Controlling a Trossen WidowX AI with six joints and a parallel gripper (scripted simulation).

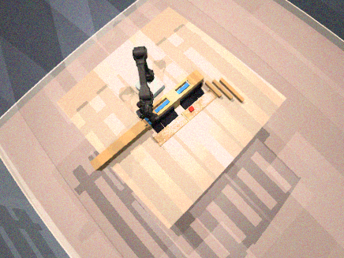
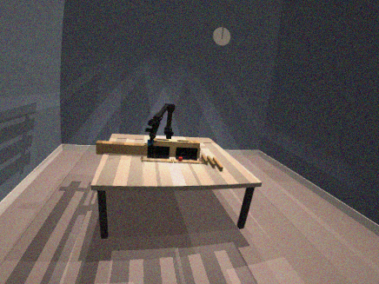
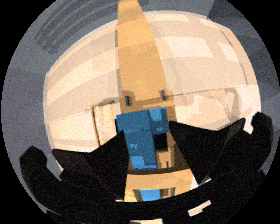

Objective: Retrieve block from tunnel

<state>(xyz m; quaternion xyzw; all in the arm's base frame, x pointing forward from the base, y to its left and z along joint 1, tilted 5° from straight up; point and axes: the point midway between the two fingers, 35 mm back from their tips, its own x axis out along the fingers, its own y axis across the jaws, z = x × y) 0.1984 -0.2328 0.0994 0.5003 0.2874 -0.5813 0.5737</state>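
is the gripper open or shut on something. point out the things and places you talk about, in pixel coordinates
Shut on the blue handle (image 3: 137, 140): the wrist view shows it between the fingers of the gripper (image 3: 149, 127).

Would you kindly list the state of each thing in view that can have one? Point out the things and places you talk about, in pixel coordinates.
Gripper (image 1: 148, 120) (image 2: 150, 139) (image 3: 149, 127): shut on the blue handle.
Blue handle (image 3: 136, 140): gripped, at the tunnel's end.
Tunnel (image 1: 195, 77) (image 2: 172, 144): covered, with openings in its top.
Rods (image 1: 225, 89) (image 2: 211, 161): lying loose, ungripped.
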